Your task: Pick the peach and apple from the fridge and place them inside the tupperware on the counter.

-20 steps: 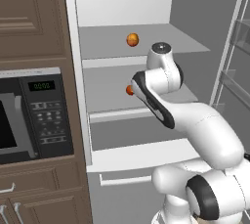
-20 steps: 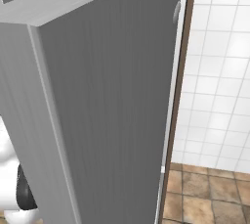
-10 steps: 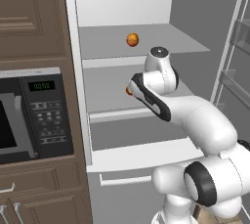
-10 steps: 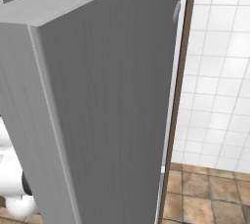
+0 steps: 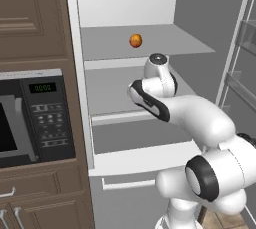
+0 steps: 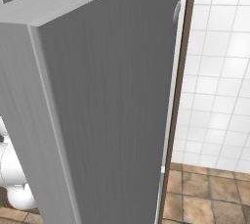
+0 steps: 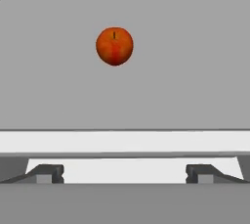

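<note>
The fridge [image 5: 200, 18] stands open. The peach [image 5: 135, 40], orange-yellow, rests on its upper shelf. The red-orange apple [image 7: 114, 46] lies on a grey shelf straight ahead of my gripper [image 7: 124, 174] in the hand view, some way beyond the shelf's white front edge. The gripper is open, its fingertips [image 7: 46, 173] set wide apart with nothing between them. In the left base view my arm [image 5: 165, 105] reaches into the middle shelf and covers the apple. The tupperware and the counter are out of view.
A black microwave [image 5: 30, 115] sits in brown cabinets [image 5: 30, 18] left of the fridge. Door racks [image 5: 240, 83] stand at the right. The grey fridge door [image 6: 112, 96] blocks most of the right base view, with a white tiled wall [image 6: 219, 71] beyond.
My arm has stretched lower and deeper toward the middle shelf, and its gripper now covers the apple in the left base view. The peach has not moved.
</note>
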Robot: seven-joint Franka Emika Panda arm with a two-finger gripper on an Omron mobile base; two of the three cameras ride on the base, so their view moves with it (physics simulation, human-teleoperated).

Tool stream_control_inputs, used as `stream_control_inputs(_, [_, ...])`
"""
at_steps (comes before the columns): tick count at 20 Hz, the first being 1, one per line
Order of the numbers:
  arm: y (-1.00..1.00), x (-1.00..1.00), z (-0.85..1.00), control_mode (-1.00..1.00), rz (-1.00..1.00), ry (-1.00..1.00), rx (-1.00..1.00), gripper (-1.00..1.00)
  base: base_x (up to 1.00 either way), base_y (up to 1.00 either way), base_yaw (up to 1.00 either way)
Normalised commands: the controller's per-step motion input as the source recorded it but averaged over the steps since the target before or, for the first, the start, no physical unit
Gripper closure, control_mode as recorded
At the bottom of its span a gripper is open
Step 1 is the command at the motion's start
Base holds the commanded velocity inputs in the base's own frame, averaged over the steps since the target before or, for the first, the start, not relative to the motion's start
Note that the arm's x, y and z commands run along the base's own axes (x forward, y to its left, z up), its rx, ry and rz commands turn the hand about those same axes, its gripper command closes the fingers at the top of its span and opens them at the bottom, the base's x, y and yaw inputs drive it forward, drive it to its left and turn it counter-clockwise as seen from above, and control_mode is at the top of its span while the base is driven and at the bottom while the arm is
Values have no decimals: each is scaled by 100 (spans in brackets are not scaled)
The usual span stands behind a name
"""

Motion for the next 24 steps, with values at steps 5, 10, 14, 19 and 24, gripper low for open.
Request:
stream_control_inputs(5, [0, 23, -12, -100, -1, 0, 4, -100, 0, 0, 0])
stream_control_inputs(10, [0, 22, -12, -100, 0, 0, 3, -100, 0, 0, 0])
stream_control_inputs(14, [0, 25, -9, -100, 0, 0, 4, -100, 0, 0, 0])
stream_control_inputs(19, [1, 30, -7, -100, 0, 0, 4, -100, 0, 0, 0])
stream_control_inputs(24, [6, 28, -10, -100, -1, 0, 1, -100, 0, 0, 0])
